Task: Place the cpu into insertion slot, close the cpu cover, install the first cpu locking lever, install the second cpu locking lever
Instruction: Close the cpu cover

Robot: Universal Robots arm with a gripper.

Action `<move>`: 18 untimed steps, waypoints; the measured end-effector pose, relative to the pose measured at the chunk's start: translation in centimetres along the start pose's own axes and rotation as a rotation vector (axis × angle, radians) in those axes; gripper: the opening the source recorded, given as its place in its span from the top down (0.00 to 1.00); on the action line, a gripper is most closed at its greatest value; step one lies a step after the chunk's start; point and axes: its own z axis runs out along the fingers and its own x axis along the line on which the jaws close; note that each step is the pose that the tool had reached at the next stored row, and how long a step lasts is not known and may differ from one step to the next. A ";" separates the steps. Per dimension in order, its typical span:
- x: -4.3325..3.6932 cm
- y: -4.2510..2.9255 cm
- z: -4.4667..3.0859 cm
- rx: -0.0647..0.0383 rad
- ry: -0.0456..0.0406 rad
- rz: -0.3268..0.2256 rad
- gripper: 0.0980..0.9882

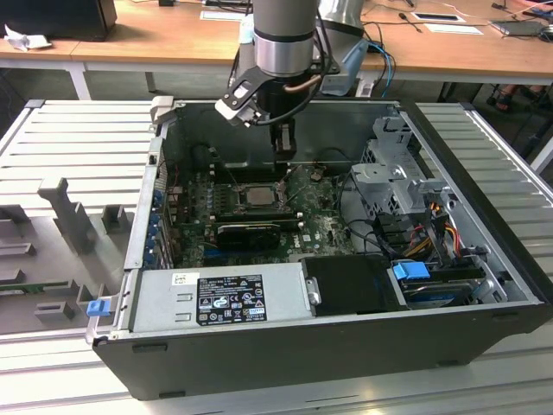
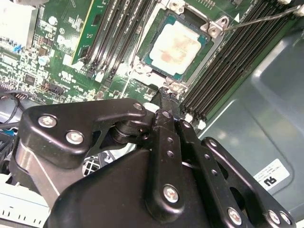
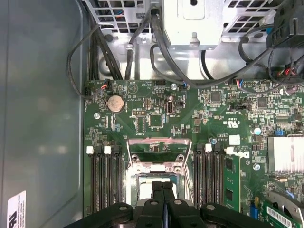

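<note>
Grey-topped cpu (image 2: 178, 45) lies just beside the tip of the tightly closed gripper (image 2: 165, 97).

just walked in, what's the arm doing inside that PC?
The arm's gripper is down inside the open computer case, fingers pressed together, with the tip at the edge of the insertion slot. The cpu already sits in the slot, metal top up. In the second wrist view a thin lever wire sticks out from one corner of the socket.
</note>
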 end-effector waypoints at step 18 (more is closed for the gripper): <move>0.06 2.58 0.15 0.009 -0.0002 0.000 0.99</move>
